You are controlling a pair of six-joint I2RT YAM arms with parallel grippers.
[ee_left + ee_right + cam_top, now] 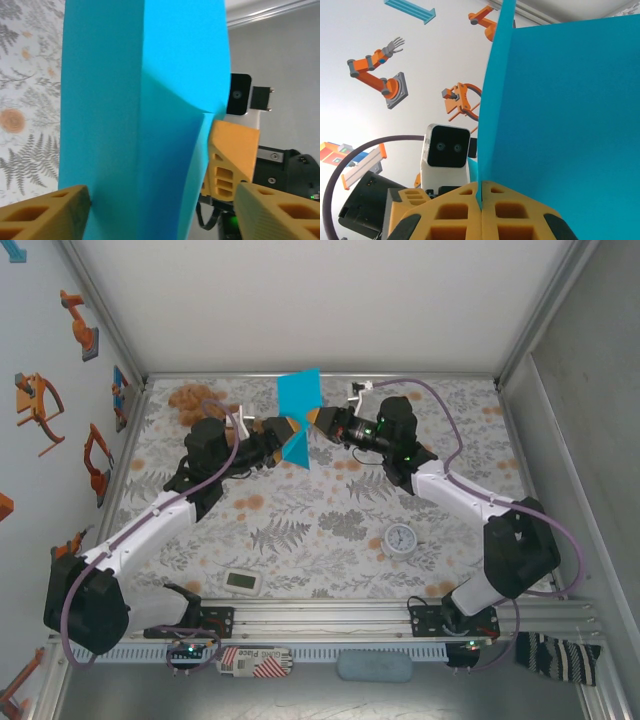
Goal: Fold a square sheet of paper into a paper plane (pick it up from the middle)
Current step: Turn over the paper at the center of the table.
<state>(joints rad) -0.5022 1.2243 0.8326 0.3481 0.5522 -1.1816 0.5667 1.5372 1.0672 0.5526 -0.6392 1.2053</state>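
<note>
The right jaws are closed tight on the folded blue paper, holding it upright above the desk, while the left jaws stand wide with the paper between them.

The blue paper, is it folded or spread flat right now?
Folded. The square sheet of paper stands in the air as two panels meeting at a crease, which the right gripper pinches.

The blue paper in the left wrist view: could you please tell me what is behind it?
The paper hides most. Past its right edge show the right arm's orange jaws and wrist camera; flowered tablecloth shows at left.
</note>
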